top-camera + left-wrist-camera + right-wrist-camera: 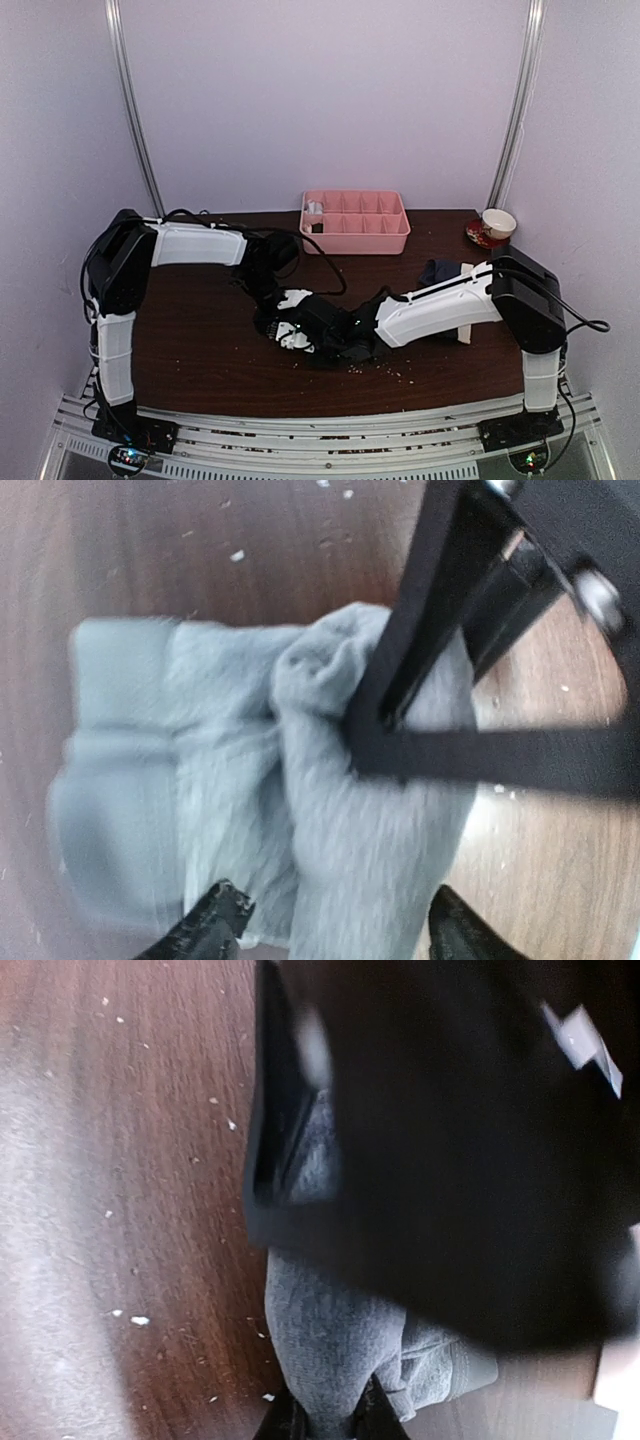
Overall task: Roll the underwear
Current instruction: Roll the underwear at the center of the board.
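The grey underwear lies partly folded and bunched on the dark wood table, and also shows in the right wrist view. My left gripper is open, with its fingertips straddling the near end of the cloth. My right gripper is shut on a fold of the grey cloth. In the top view both grippers meet at the table's middle, left and right, and hide the grey piece. The navy underwear with its cream waistband lies crumpled behind my right arm.
A pink compartment tray stands at the back centre with a small item in its left corner. A cup on a red saucer sits at the back right. Small crumbs are scattered on the table.
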